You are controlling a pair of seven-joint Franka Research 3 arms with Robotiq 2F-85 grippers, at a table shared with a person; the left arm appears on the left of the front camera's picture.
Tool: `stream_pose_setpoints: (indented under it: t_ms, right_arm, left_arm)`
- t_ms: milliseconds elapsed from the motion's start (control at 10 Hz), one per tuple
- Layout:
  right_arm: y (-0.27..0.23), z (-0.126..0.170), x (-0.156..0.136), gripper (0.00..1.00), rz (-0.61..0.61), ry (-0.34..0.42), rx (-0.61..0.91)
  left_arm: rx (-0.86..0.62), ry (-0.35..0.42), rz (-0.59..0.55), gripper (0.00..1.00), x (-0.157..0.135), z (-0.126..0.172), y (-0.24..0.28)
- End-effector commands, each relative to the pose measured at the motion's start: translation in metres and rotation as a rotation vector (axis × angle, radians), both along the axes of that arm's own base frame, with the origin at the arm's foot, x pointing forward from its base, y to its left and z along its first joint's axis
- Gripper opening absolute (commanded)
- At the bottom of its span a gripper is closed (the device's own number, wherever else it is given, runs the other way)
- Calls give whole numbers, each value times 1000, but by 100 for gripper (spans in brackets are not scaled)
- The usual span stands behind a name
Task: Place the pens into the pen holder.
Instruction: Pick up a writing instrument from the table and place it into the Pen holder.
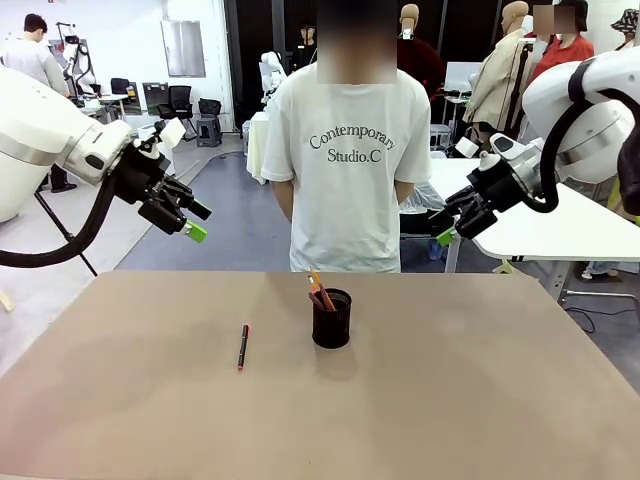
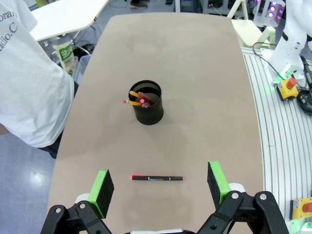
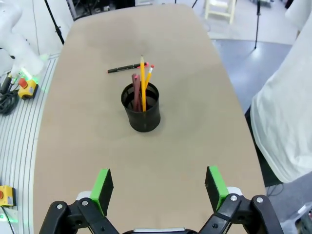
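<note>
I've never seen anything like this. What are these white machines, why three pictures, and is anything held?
They are two robot arms, each ending in a two-fingered claw with green pads. One picture looks across the table from between the arms, toward a person in a white T-shirt. The other two come from cameras on the wrists, looking down past each arm's own fingers. The left claw and the right claw both hang open, holding nothing. On the table stands a black mesh pen holder with a few pens in it; one black pen with red ends lies apart beside it.
</note>
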State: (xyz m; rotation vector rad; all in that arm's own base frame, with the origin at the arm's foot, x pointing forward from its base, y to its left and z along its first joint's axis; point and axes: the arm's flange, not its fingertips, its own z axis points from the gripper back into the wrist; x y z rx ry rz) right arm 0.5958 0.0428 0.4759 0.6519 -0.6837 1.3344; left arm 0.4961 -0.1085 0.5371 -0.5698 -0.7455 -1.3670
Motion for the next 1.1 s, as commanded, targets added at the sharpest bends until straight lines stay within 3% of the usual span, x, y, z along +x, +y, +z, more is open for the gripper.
stream_pose_setpoints:
  t_ms: [0,1000]
  right_arm:
    - [3,4,-3,100,-2,-13,-13]
    - [3,4,-3,100,-2,-13,-13]
  left_arm:
    - [14,6,9,100,-2,1,1]
    - [14,6,9,100,-2,1,1]
